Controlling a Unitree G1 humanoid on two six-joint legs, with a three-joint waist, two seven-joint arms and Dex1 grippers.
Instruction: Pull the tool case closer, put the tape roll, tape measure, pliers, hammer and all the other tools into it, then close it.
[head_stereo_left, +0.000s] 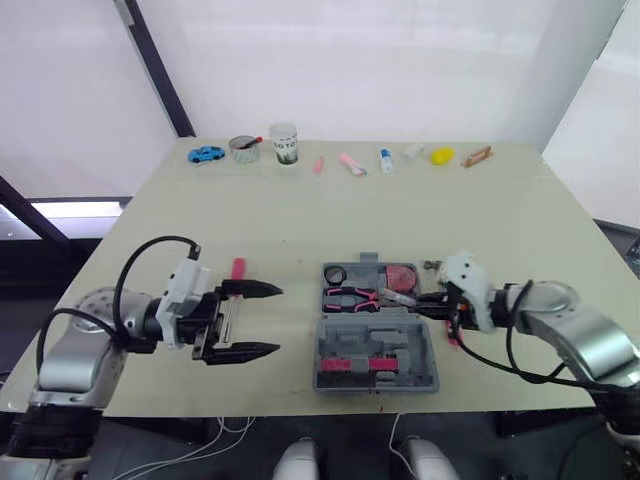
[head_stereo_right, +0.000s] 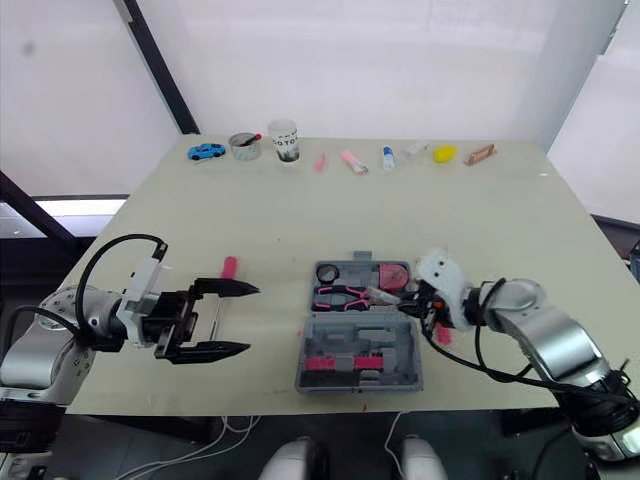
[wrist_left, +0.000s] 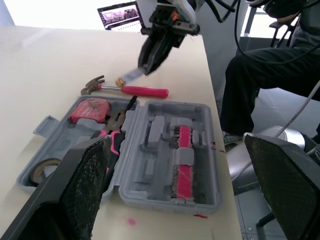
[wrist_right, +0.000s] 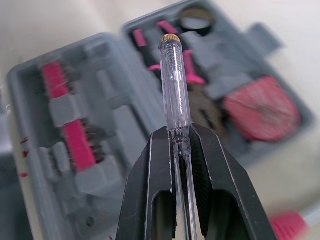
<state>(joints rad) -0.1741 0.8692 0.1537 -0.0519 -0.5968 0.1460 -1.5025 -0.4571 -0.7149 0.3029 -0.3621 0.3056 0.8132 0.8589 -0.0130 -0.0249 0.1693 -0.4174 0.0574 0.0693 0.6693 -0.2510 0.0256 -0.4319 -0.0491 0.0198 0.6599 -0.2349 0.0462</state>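
**Clear screwdriver on its way into the case**

Nearest, the open tool case (head_stereo_left: 376, 350) lies by the front edge. At its left the left gripper (head_stereo_left: 279, 319) hangs with jaws spread. The right gripper (wrist_right: 178, 131) pinches a clear-handled screwdriver (wrist_right: 173, 80) over the far half, where the pliers (head_stereo_left: 350, 296) and tape measure (head_stereo_left: 401, 275) sit. Next it probably needs lowering into a free slot, then release. The hammer (wrist_left: 135, 90) lies on the table just right of the case.

The left arm (head_stereo_left: 85, 345) is bent low at the robot's left with the wrist level. The left gripper (head_stereo_left: 272, 320) points toward the robot's right, its 2 black fingers (head_stereo_left: 250, 289) spread wide apart. The right arm (head_stereo_left: 575, 335) reaches inward from the right. The right gripper (wrist_right: 176, 136) has its 2 fingers pinched tight on a slim clear plastic screwdriver (wrist_right: 174, 80).
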